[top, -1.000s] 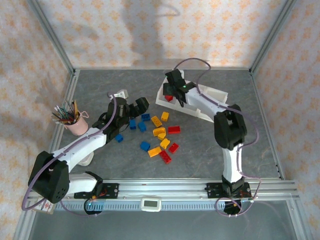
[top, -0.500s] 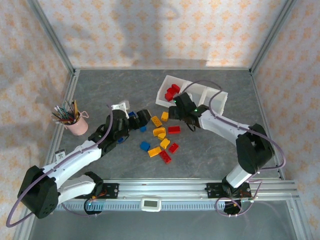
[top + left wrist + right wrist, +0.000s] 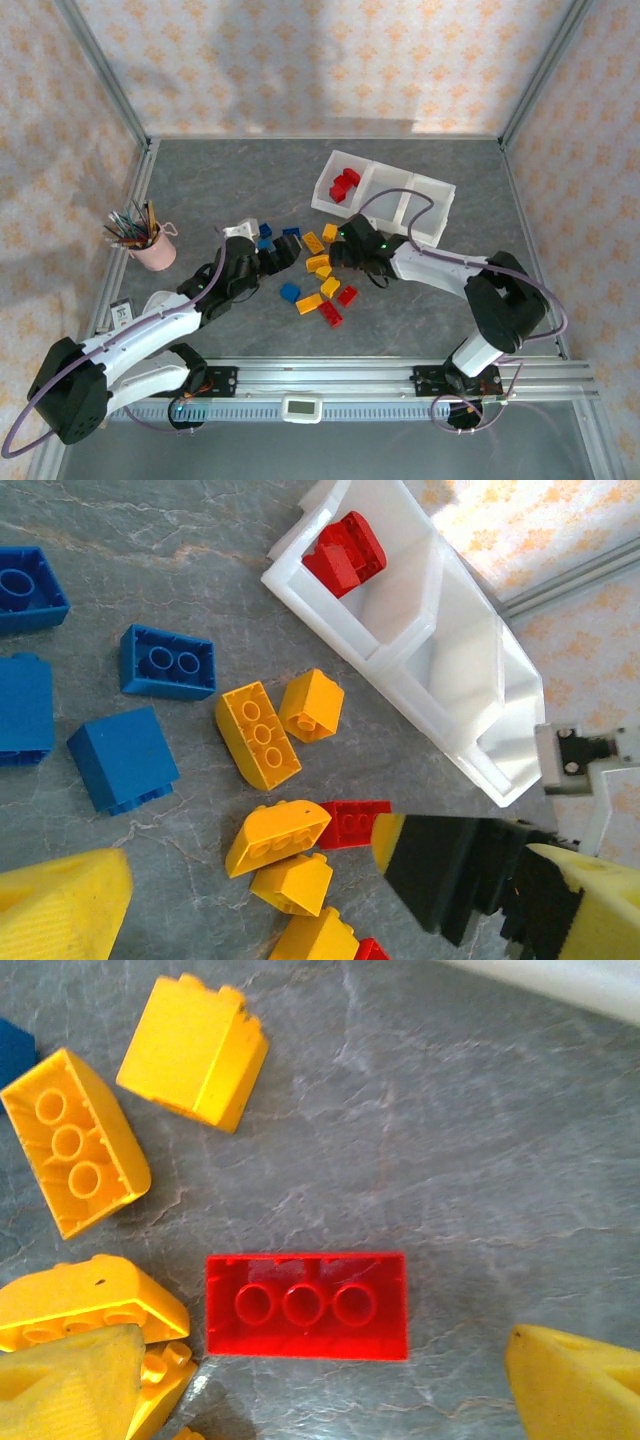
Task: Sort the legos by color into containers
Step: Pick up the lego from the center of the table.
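Red, yellow and blue legos lie scattered mid-table. My right gripper (image 3: 345,260) (image 3: 320,1390) hangs open, low over an upside-down red lego (image 3: 306,1305) (image 3: 355,823) that lies between its yellow fingertips (image 3: 70,1385) without touching them. My left gripper (image 3: 280,256) (image 3: 330,920) is open and holds nothing, just left of the pile, with blue legos (image 3: 167,662) and yellow legos (image 3: 257,733) ahead of it. The white three-compartment tray (image 3: 428,190) (image 3: 450,660) stands at the back right. Its left compartment holds red legos (image 3: 343,185) (image 3: 345,552).
A pink cup of pens (image 3: 150,245) stands at the left. More yellow legos (image 3: 309,303), red legos (image 3: 330,314) and a blue lego (image 3: 289,292) lie nearer the front. Metal frame rails edge the table on all sides.
My right gripper left the tray's red compartment and came down to the pile, over a red lego. My left gripper shifted nearer.
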{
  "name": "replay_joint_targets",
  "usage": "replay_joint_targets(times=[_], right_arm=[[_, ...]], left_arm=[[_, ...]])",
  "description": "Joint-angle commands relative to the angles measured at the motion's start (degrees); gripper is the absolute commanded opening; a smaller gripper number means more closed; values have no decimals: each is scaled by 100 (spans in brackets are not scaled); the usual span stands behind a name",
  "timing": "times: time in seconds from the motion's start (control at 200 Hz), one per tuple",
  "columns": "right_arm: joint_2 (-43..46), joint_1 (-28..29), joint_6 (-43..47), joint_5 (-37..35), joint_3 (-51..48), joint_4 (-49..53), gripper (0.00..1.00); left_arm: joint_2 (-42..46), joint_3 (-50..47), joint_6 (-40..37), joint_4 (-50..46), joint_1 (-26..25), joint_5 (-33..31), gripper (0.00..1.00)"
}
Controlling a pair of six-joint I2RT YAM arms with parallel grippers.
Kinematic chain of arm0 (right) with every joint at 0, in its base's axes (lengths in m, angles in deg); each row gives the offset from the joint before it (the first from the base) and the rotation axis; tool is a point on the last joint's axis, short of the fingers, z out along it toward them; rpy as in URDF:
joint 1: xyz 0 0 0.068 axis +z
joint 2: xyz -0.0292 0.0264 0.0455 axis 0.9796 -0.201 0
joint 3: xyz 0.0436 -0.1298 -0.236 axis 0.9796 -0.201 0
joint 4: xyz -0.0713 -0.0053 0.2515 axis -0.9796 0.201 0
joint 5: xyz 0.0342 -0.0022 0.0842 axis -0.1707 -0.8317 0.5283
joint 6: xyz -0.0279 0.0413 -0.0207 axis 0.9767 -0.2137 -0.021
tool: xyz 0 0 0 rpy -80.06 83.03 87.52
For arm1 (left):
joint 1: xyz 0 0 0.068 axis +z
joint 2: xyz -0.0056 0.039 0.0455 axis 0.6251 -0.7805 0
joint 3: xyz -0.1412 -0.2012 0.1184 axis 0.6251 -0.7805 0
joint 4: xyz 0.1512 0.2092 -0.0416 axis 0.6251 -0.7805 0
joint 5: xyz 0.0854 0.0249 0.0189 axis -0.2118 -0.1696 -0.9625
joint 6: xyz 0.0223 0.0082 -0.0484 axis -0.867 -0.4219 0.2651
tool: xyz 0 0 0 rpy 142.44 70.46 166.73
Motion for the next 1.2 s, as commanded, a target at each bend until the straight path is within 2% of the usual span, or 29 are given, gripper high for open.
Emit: replay_joint_targets(times=[0.0, 0.41, 0.761, 1.021, 1.196], right_arm=[[-215, 87, -94, -95, 61, -146, 92], [-848, 92, -9, -302, 312, -236, 83], [-828, 92, 138, -433, 313, -196, 60], [-390, 50, 190, -504, 439, 13, 59], [-307, -139, 361, -618, 872, 114, 59]], left_arm=[[88, -80, 93, 62, -35, -176, 99], [-19, -39, 45, 81, -35, -181, 99], [-71, -21, 21, 112, -32, -172, 99], [-115, 75, -38, 129, -34, -161, 99], [-124, 254, -215, 147, -1, -353, 99]])
